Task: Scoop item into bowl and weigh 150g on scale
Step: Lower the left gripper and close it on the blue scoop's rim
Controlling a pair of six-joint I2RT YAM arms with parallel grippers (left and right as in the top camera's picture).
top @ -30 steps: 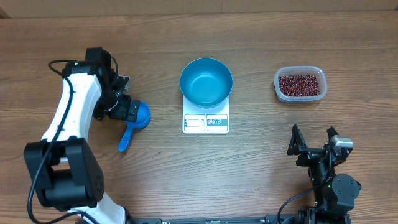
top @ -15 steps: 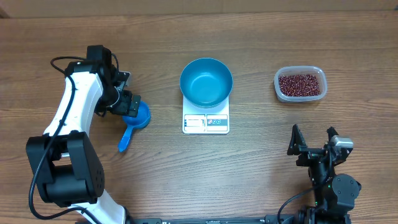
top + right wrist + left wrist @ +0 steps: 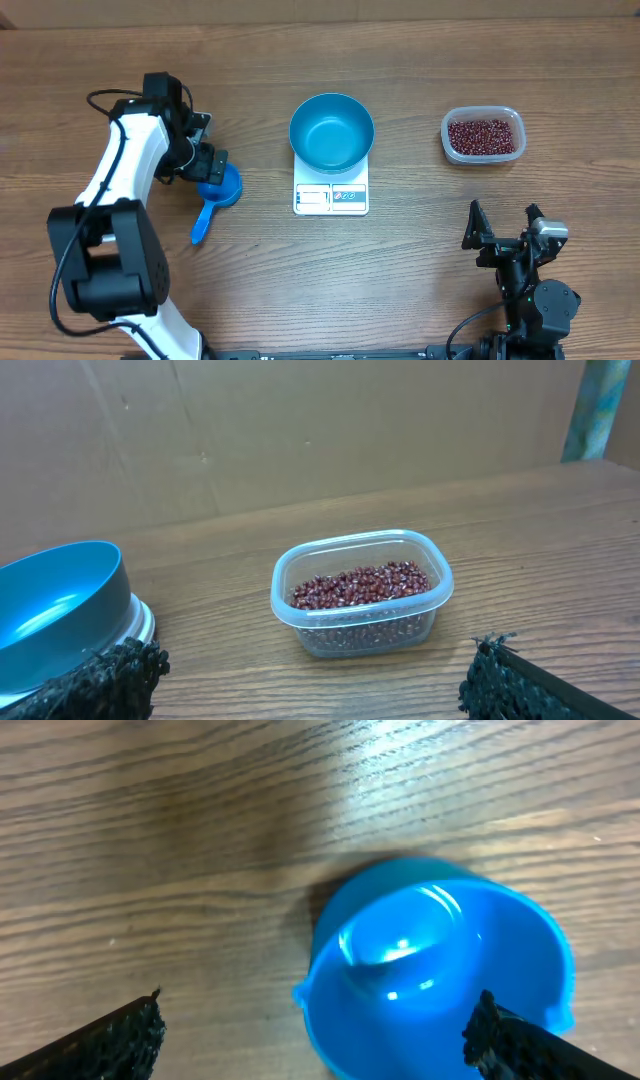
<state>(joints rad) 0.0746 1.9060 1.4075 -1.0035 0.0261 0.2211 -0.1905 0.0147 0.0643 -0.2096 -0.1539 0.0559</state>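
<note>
Wooden table (image 3: 420,290) holds a scoop (image 3: 213,196) beneath the wide-open left gripper (image 3: 318,1035); right gripper (image 3: 305,680) gapes toward tub (image 3: 360,595).

It appears to be a robot test bench: wood-grain table (image 3: 420,250), plain cardboard wall (image 3: 300,430) at 12 o'clock, left arm (image 3: 115,185) at 8 o'clock, right arm (image 3: 535,300) at 5 o'clock.

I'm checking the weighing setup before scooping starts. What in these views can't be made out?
- Scale readout: overhead, too small to read.
- Scoop: left wrist view, bottom edge cuts off its lower rim; handle out of view.
- Bowl: right wrist view, left edge cuts it off, and it hides most of the scale.
</note>
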